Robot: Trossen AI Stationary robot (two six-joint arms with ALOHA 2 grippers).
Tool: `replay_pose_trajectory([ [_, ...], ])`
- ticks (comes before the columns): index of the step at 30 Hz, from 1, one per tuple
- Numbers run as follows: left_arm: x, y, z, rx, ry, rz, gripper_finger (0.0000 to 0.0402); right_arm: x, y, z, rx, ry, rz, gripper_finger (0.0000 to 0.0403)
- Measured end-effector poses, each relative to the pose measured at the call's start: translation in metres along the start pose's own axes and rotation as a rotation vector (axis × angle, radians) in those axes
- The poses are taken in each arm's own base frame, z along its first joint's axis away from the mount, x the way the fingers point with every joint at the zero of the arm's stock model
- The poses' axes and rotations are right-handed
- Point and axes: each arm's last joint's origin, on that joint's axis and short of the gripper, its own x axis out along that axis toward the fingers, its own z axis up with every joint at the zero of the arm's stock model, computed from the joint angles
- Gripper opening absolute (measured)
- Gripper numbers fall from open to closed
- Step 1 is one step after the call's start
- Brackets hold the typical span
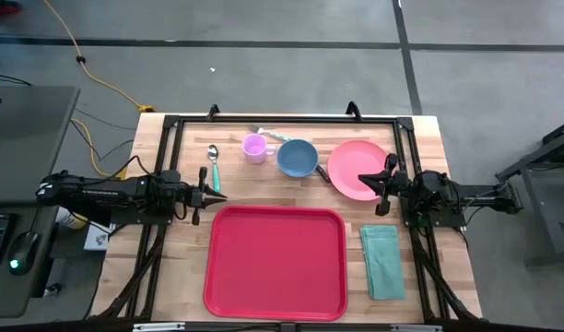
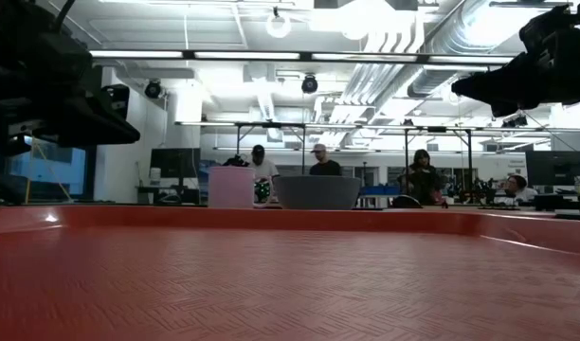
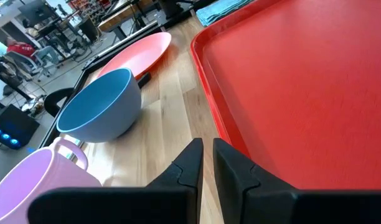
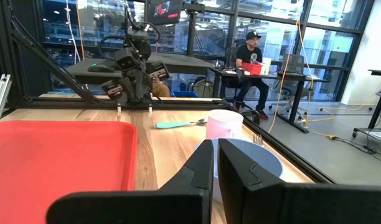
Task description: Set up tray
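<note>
The red tray (image 1: 275, 261) lies flat on the near middle of the table; it also shows as the tray (image 3: 315, 87) and the tray (image 4: 53, 155) in the wrist views. My left gripper (image 1: 223, 194) hovers just off its far left corner, slightly open and empty, as its own view of the gripper (image 3: 208, 158) shows. My right gripper (image 1: 360, 179) hangs above the salmon-pink plate (image 1: 358, 169), shut and empty, seen as the gripper (image 4: 215, 162). In the low view both arms stand well above the tray (image 2: 271, 275).
Along the far side sit a blue bowl (image 1: 298, 158), a lilac cup (image 1: 254, 148), a teal-handled spoon (image 1: 214, 168) and a fork (image 1: 273, 136). A folded teal napkin (image 1: 381, 261) lies right of the tray. A black frame rims the table. People stand in the room behind.
</note>
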Motion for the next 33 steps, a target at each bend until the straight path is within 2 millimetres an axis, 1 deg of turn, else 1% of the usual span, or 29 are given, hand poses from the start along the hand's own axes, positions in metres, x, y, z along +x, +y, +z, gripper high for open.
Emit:
replay_pose_trajectory([
  [4,0.0,0.002,-0.001,0.021,0.04,0.071,0.0067,0.0,0.0,0.0,0.0,0.0,0.0,0.0],
  [7,0.0,0.002,-0.001,0.014,0.043,0.078,0.0067,0.0,0.0,0.0,0.0,0.0,0.0,0.0],
  [12,0.0,0.002,-0.001,-0.08,0.028,0.06,0.0067,0.0,0.0,0.0,0.0,0.0,0.0,0.0],
  [20,0.0,0.001,0.0,-0.342,0.0,0.029,0.0067,0.0,0.0,0.0,0.0,0.0,0.0,0.0],
  [26,0.0,0.001,0.001,-0.661,-0.006,0.029,0.0067,0.0,0.0,0.0,0.0,-0.001,0.0,0.0],
  [28,0.0,0.001,0.001,-0.743,-0.009,0.03,0.0067,0.0,0.0,0.0,0.001,-0.004,0.0,0.0],
  [30,0.0,0.003,0.003,-0.793,-0.034,0.033,0.0067,0.0,0.0,0.001,0.003,-0.013,-0.002,0.0],
  [33,-0.001,0.008,0.012,-0.804,-0.147,0.054,0.0067,0.0,0.0,0.003,0.043,-0.032,0.001,0.0],
])
